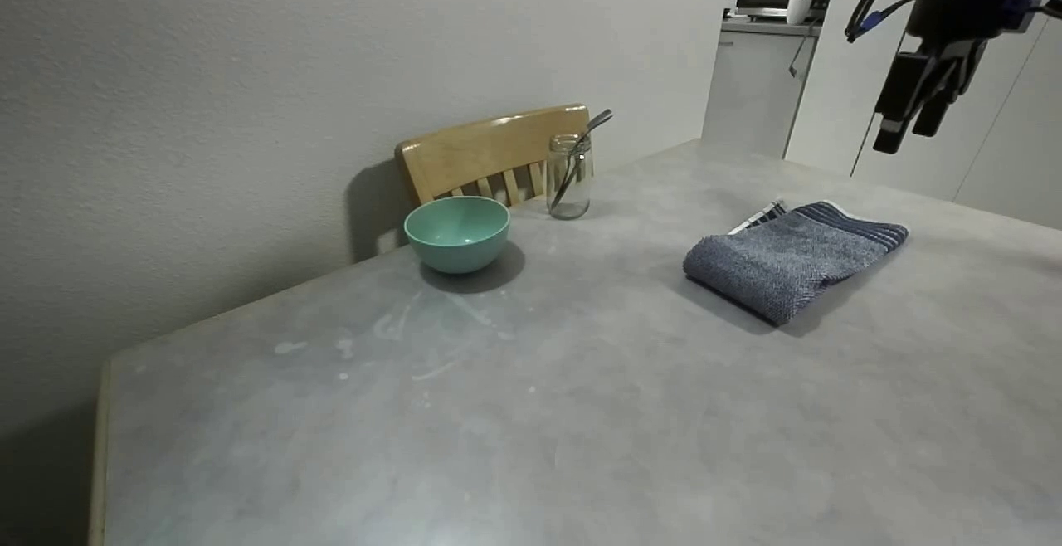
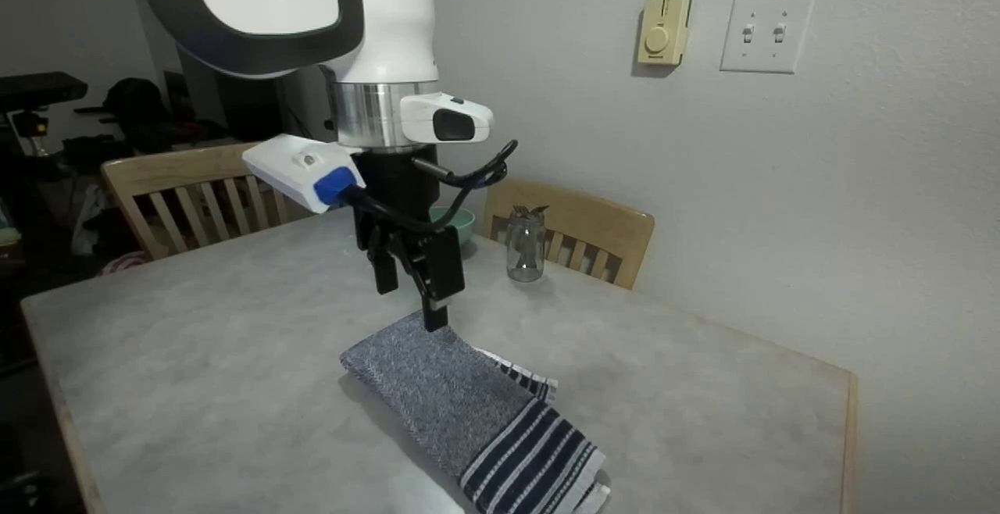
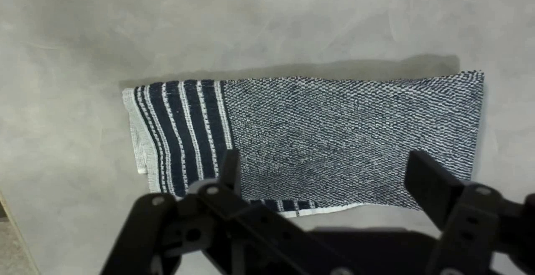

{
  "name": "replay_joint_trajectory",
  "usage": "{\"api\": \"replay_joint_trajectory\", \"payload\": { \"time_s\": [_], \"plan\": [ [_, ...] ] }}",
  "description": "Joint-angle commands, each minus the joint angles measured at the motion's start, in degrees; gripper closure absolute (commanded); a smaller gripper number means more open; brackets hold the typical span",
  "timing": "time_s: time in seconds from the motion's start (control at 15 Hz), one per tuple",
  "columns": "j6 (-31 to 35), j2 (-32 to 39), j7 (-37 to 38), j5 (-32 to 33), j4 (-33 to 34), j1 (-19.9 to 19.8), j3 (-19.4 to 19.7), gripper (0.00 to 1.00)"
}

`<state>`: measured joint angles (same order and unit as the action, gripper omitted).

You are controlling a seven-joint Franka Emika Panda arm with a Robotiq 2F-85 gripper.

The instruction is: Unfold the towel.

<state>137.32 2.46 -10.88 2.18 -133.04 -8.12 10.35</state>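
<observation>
The hand (image 3: 326,170) is spread wide and holds nothing, hanging well above the desk (image 1: 581,413), with the towel (image 3: 334,133) lying folded beneath it. The step now looks to be choosing a layer and coming down on it. In the wrist view the fingers (image 3: 434,187) span much of the towel's length, so closing as they stand would probably bunch it rather than part it; better to narrow the gap first and shift toward the striped end (image 3: 184,128), which lies under and beyond one finger. There the white hems (image 3: 140,149) sit slightly offset, and that looks the likeliest place to pick up the top layer (image 3: 292,112) alone. Come down gently, pinch shallowly, then lift a little before drawing it over. Too deep a bite would likely take more than one layer and drag the whole towel along the desk.
</observation>
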Motion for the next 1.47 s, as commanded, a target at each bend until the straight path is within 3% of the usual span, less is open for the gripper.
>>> {"api": "replay_joint_trajectory", "payload": {
  "time_s": [0.0,0.27,0.73,0.8,0.87,1.07,1.4],
  "plan": [
    [1.2,1.8,-2.4,-0.7,1.3,-1.3,0.1,0.00],
    [-1.2,3.9,-12.9,-5.5,4.5,-4.2,1.6,0.00],
    [-9.5,16.2,-29.5,-11.1,19.8,-12.1,2.3,0.00],
    [-10.9,17.6,-30.1,-10.1,21.7,-12.8,2.2,0.00],
    [-7.1,13.0,-26.6,-9.0,15.9,-11.6,2.2,0.00],
    [-9.2,16.9,-28.2,-8.9,20.3,-13.0,2.0,0.00],
    [-8.6,19.5,-28.4,-11.3,21.9,-14.0,1.1,0.00]
  ]
}}
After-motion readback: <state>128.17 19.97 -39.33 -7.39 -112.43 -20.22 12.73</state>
